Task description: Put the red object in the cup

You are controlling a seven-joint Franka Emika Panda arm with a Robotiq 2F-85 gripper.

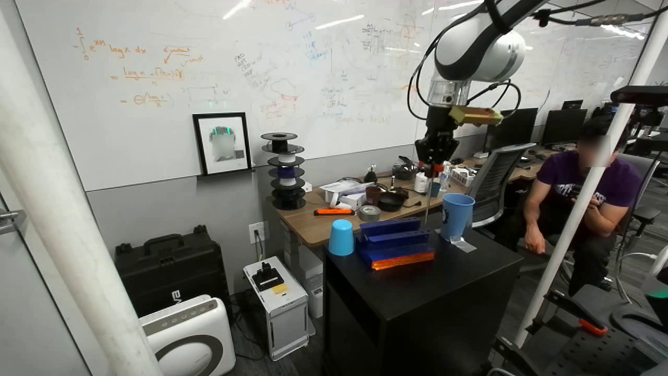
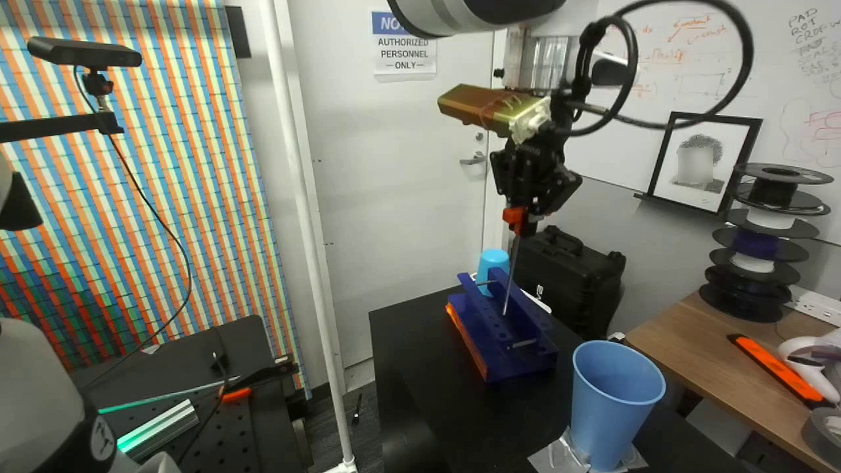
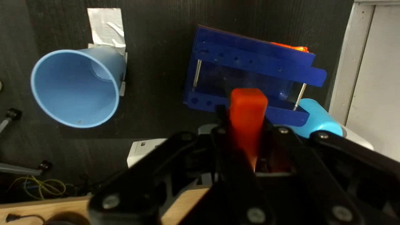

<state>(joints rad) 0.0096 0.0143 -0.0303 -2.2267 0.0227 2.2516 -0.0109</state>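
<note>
2 cups stand on the black desk (image 1: 443,279). The blue cup (image 3: 76,89) is upright, mouth up, and the wrist view looks into it, down the inner wall to part of the bottom. Silver tape (image 3: 107,26) lies at its foot. The light-blue cup (image 1: 342,238) is upside down near the desk's edge, next to the blue rack (image 2: 512,364); whether those 2 touch I cannot tell. 2 metal rods (image 3: 197,73) cross the rack, and an orange strip (image 1: 402,260) runs along 1 lower side.

The end effector (image 2: 521,221) pinches the red object (image 3: 249,117), pressing in from both sides, held above the desk and well apart from the blue cup. From the red object a thin metal shaft (image 2: 510,276) points down, tilted a little. In both exterior views its tip shows near the rack; I cannot tell if it touches.

A stretch of desk top lies between the rack and the blue cup, and a broader stretch runs from the rack to the front edge (image 1: 454,289) in an exterior view. A wooden worktop (image 2: 683,333) stands just beside the desk.
</note>
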